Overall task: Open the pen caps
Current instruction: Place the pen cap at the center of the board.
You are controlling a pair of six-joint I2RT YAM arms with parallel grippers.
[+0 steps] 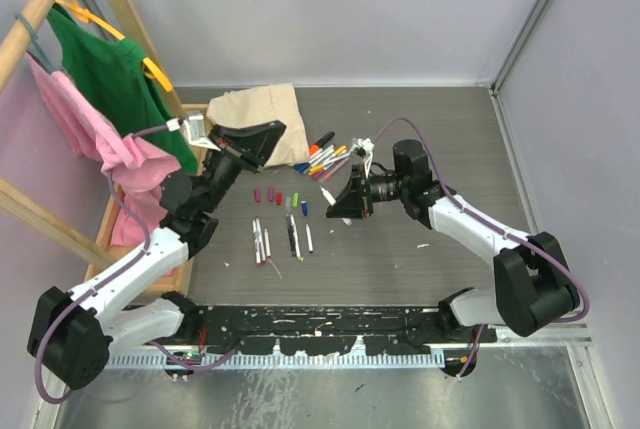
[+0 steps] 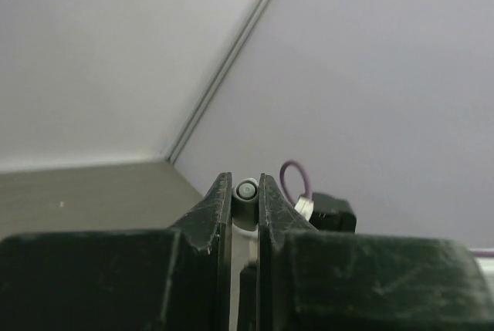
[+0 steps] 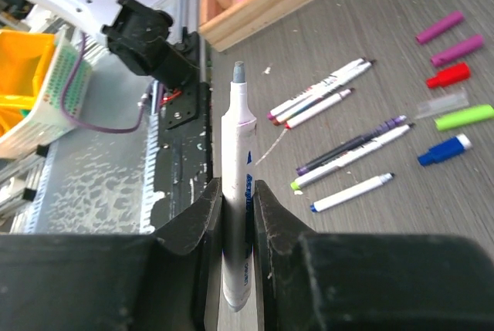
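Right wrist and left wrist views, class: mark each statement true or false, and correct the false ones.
1. The right gripper is shut on a white pen with its tip bare. True.
2. The left gripper is open and empty. False: its fingers clamp a small pale cap.
3. Several loose caps in different colours lie on the table. True.
4. The pens lying by those caps all have caps on. False: their tips are bare.
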